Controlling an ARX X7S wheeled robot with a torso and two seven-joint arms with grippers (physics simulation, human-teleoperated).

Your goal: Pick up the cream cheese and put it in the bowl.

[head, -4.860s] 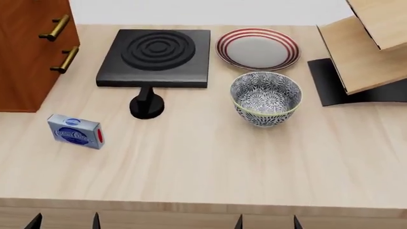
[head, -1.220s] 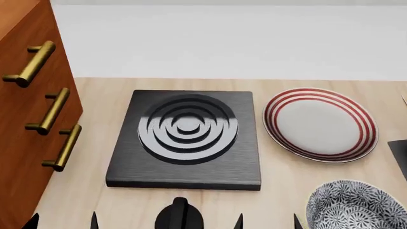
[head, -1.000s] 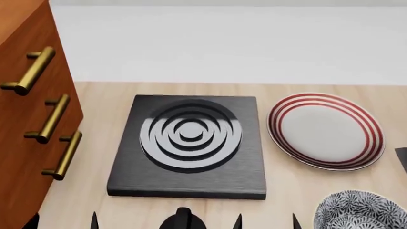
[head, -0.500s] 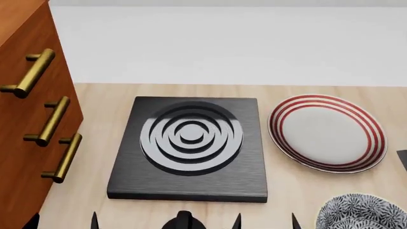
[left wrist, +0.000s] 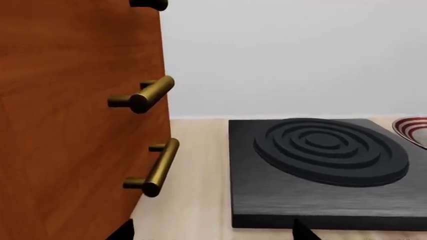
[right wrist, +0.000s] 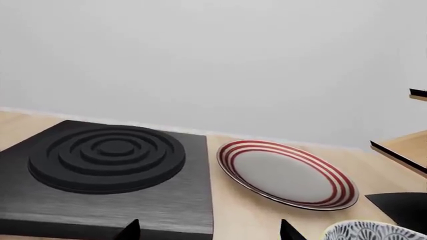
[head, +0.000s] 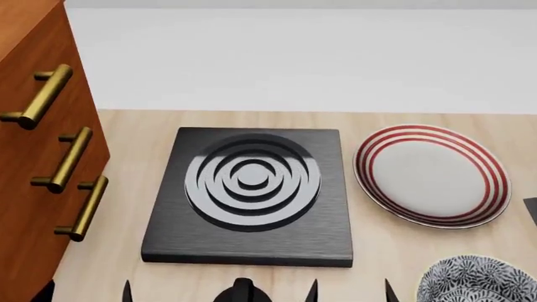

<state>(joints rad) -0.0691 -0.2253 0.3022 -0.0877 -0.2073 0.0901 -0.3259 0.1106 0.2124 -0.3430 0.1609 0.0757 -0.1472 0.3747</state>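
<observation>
The cream cheese is out of view in all three views. Only the top of the blue-and-white patterned bowl (head: 478, 282) shows, at the bottom right of the head view, and its rim (right wrist: 377, 231) shows in the right wrist view. My left gripper (head: 84, 294) is open, its two dark fingertips wide apart at the lower edge with bare table (left wrist: 200, 200) between them. My right gripper (head: 350, 294) is also open and empty, just left of the bowl. In the wrist views, the left gripper (left wrist: 212, 234) and right gripper (right wrist: 210, 234) show only as tips.
A black burner slab (head: 250, 192) with raised rings lies in the middle. A white plate with red rings (head: 429, 175) sits to its right. A wooden cabinet (head: 34, 157) with brass handles (left wrist: 155, 167) stands on the left. A black knob (head: 241, 290) shows at the bottom edge.
Since 4.9 s ago the head view has closed in on the far part of the table, and the cream cheese has left view. Over the last half second nothing visibly moves.
</observation>
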